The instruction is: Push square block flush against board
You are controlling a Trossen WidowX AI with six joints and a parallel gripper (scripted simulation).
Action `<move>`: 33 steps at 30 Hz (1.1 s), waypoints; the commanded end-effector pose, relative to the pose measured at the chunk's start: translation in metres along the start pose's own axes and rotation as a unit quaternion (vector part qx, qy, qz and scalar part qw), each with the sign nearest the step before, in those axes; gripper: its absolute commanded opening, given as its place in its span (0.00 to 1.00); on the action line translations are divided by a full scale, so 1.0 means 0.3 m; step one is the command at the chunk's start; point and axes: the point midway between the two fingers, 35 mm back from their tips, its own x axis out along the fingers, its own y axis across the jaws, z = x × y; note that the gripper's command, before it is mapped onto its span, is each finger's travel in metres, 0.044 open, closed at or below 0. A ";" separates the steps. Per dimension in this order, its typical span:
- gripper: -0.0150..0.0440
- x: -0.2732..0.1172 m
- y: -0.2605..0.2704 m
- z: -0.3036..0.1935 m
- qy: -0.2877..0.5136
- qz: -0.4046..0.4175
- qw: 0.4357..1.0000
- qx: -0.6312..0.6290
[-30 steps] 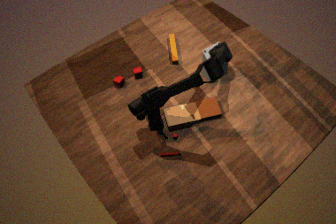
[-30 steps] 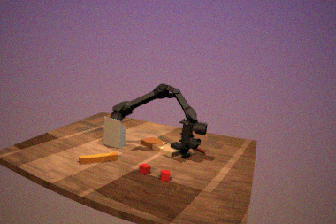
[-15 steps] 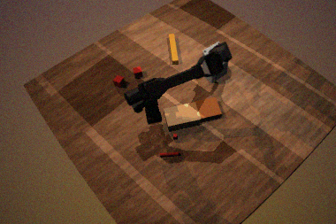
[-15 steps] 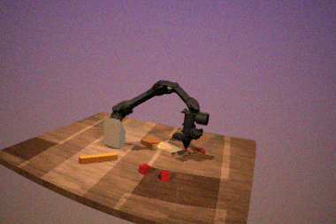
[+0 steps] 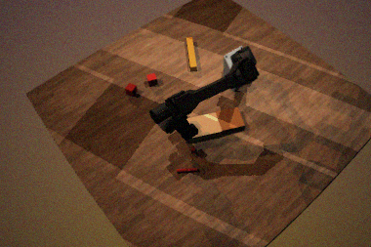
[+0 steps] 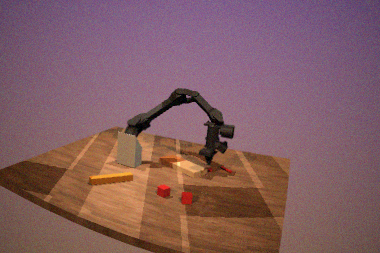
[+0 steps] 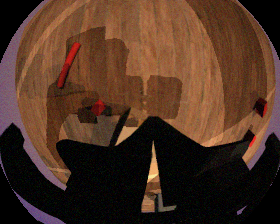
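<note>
Purple-grey backdrop; wood-grain tabletop (image 5: pixel 161 183) (image 6: pixel 115 207) (image 7: pixel 156 40), crossed by pale stripes, dark patches.

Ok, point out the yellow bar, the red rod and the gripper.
Yellow bar (image 5: pixel 191 54) (image 6: pixel 111 178): top and exterior views, middle of its length.
Red rod (image 5: pixel 187 170) (image 6: pixel 226 169) (image 7: pixel 69 65): all three views, middle of its length.
Gripper (image 6: pixel 209 162): exterior view, between the fingertips.
</note>
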 end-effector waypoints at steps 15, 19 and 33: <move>0.25 0.000 0.198 -0.160 0.004 0.002 0.951 -0.309; 0.25 -0.001 0.236 -0.199 0.005 0.004 0.927 -0.374; 0.25 0.091 0.283 -0.252 0.004 0.007 0.888 -0.460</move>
